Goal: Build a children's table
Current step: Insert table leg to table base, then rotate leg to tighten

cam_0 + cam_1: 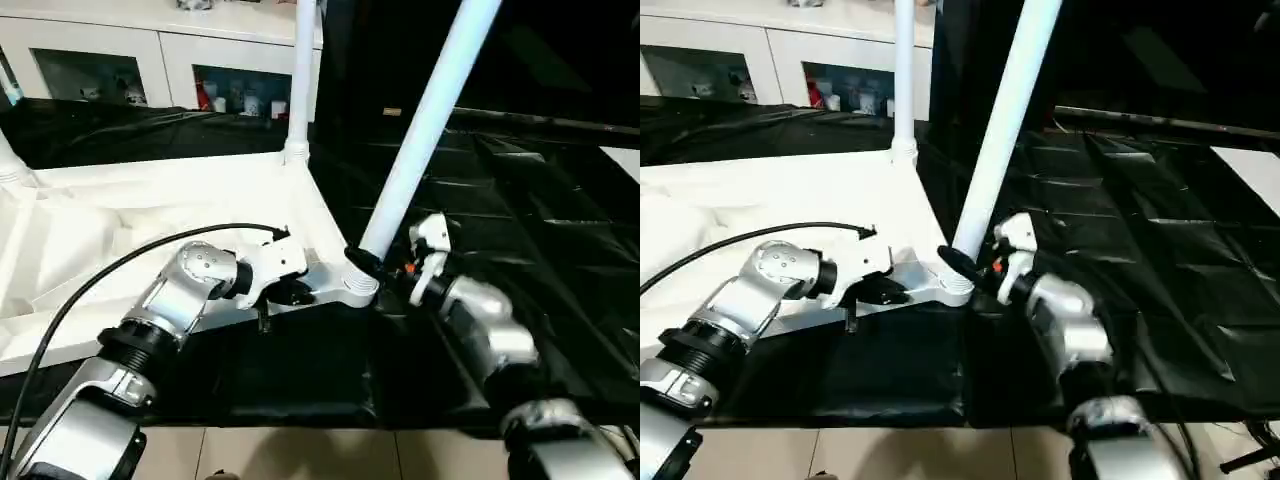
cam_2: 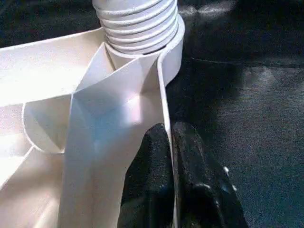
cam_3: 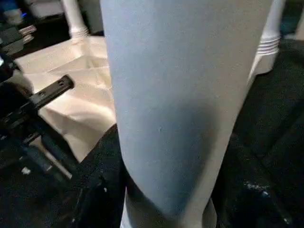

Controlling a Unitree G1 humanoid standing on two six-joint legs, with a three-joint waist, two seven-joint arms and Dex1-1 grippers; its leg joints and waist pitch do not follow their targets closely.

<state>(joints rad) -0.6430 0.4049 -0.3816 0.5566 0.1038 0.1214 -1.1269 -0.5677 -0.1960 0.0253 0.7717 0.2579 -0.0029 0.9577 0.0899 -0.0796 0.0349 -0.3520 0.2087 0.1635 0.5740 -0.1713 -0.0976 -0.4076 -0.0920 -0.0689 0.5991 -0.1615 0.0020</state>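
Observation:
The children's table top (image 1: 150,215) lies upside down on the black cloth, ribbed underside up. An upright white leg (image 1: 302,70) stands in its far right corner socket. A second leg (image 1: 425,120) leans to the right out of the near right corner socket (image 1: 358,287), with its threaded end (image 2: 137,23) sitting in that socket. My right gripper (image 1: 372,262) is shut around this leg (image 3: 175,95) just above the socket. My left gripper (image 2: 169,156) is shut on the top's thin near rim (image 2: 164,104), right beside that corner, one black finger (image 2: 147,185) on each side.
The black-covered work table (image 1: 530,200) stretches right and back, and its front edge (image 1: 300,418) runs just below my forearms. A white cabinet with glass doors (image 1: 120,60) stands behind. A black cable (image 1: 100,275) arcs over my left forearm. Another leg base (image 1: 10,165) shows at the far left.

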